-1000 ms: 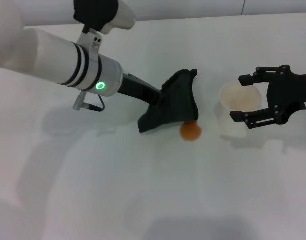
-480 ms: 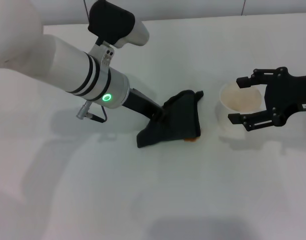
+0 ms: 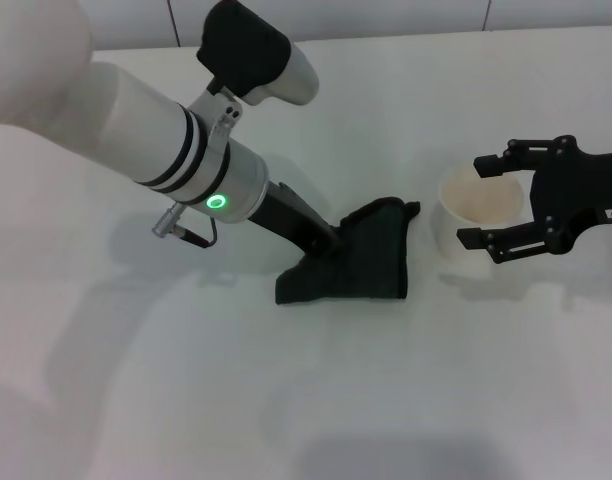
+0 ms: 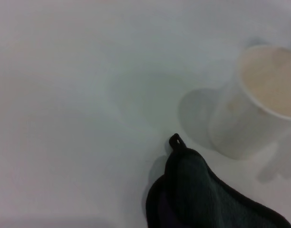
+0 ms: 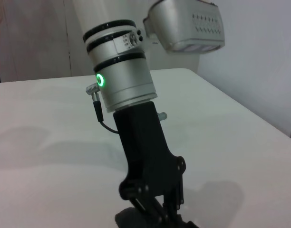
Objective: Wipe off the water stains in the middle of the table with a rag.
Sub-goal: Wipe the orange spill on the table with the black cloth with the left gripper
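Dark rag [image 3: 354, 262] spread flat on counter [image 3: 286, 400], pinched by left end effector [image 3: 326, 245]; now covering stain visible 1 second ago. Right end effector [image 3: 494, 205] open above cup [image 3: 476, 225].

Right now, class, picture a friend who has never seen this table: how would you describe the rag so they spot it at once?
Start with the white table and find its middle, where the left hand presses down. Under that hand lies the rag, a dark green-black cloth spread flat, with one pointed corner towards the pale cup. It is the only soft, folded thing there; the cup is rigid and light.
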